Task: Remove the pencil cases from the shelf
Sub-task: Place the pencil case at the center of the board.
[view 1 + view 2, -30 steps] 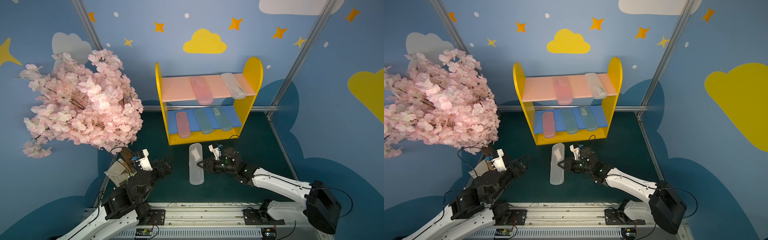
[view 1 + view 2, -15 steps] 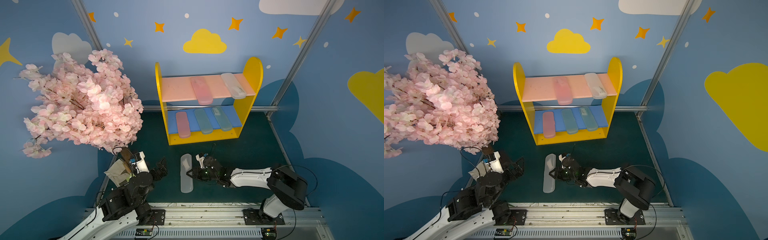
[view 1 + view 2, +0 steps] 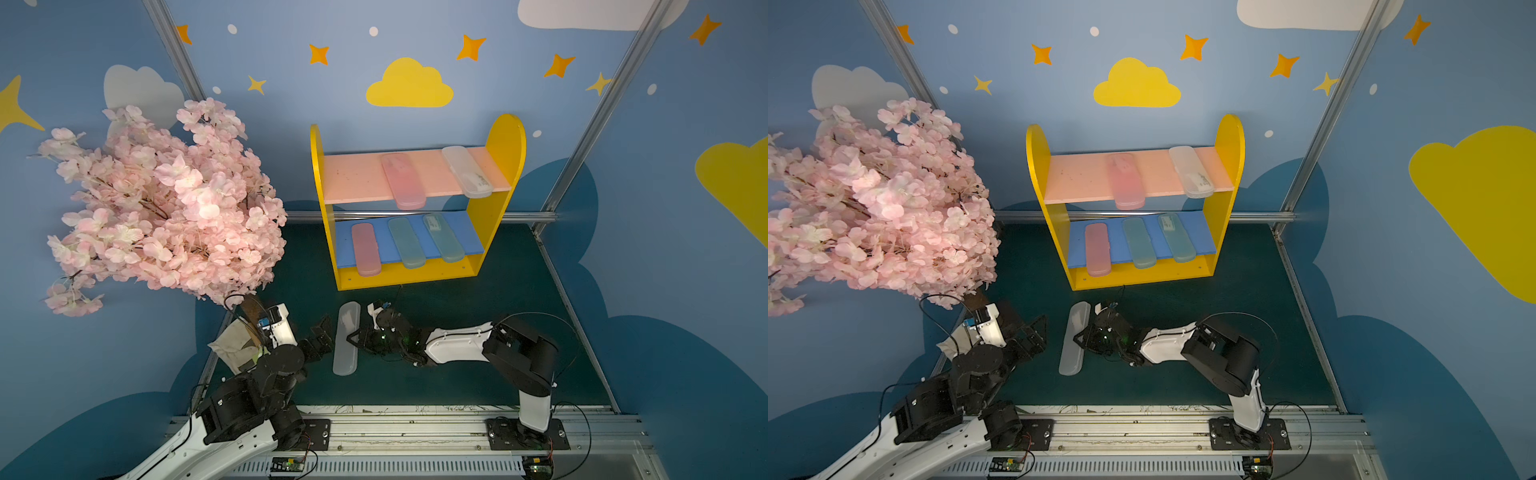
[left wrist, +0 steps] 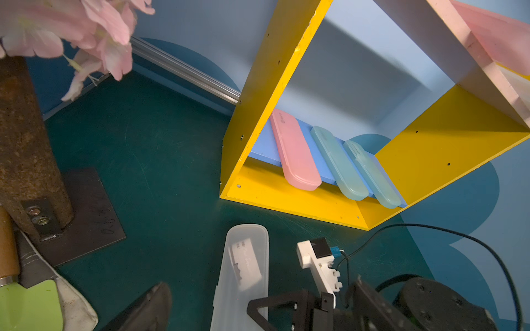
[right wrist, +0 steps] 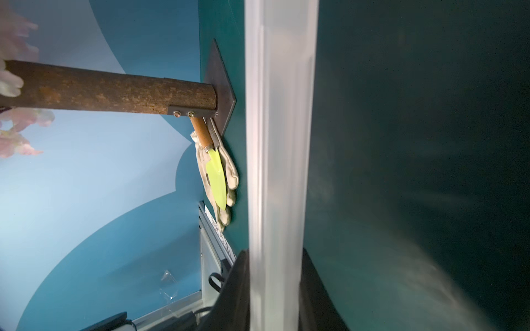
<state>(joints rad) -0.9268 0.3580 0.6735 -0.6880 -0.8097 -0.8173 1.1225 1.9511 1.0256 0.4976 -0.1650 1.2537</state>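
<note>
Sliding over toward the left arm, the right tool is pinching the clear case at its middle. A second ago that case hung farther right, square in front of the shelf. Now it's low over the worktop, and I can't tell whether it's touching down. So one case is off, and letting go looks like the step in hand.

The left tool is spread wide and empty, just beside the case on its far side, so it's tight there. Beyond that sit the tree's base plate and a glove, which leaves no room that way. Behind the tool, the rail marks the near edge.

Ahead it's bare green right up to the shelf, where five still wait: top pink case, top clear case, low pink case and the teal cases, front ends poking past the boards.
</note>
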